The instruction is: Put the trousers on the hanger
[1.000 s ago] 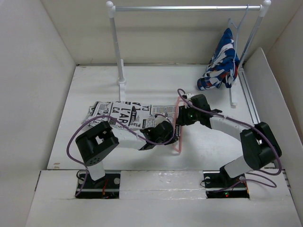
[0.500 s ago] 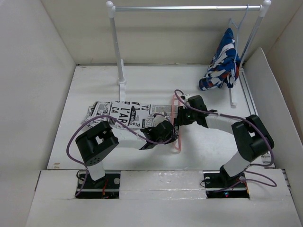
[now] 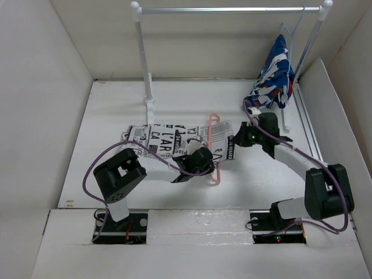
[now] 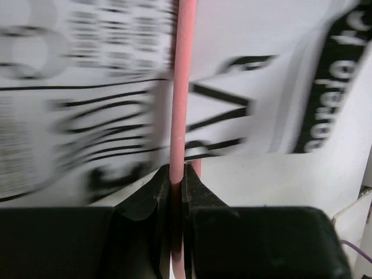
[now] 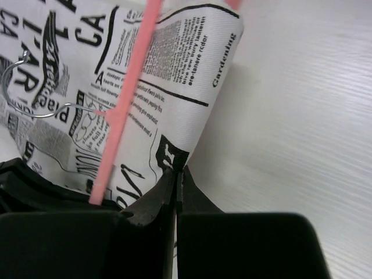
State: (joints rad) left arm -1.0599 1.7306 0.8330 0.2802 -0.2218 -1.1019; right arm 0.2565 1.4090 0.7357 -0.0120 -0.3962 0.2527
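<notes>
The newspaper-print trousers (image 3: 165, 139) lie across the table's middle, and their right end passes across the pink hanger (image 3: 215, 148). My left gripper (image 3: 200, 158) is shut on the hanger's pink bar (image 4: 183, 87), with the trousers (image 4: 87, 87) lying just beyond it. My right gripper (image 3: 239, 139) is shut on the right edge of the trousers (image 5: 168, 75). In the right wrist view my right gripper (image 5: 176, 173) pinches a black-printed corner of the fabric. The pink hanger (image 5: 131, 99) crosses the fabric there, and a silver wire hook (image 5: 35, 113) shows at the left.
A white clothes rack (image 3: 145, 64) stands at the back with a rail on top. A blue, white and red garment (image 3: 273, 78) hangs at its right end. White walls close in the left, right and back sides.
My right gripper has moved right and back, pulling the trousers' end to the right across the hanger. The whole garment has slid right. My left gripper keeps hold of the hanger.
</notes>
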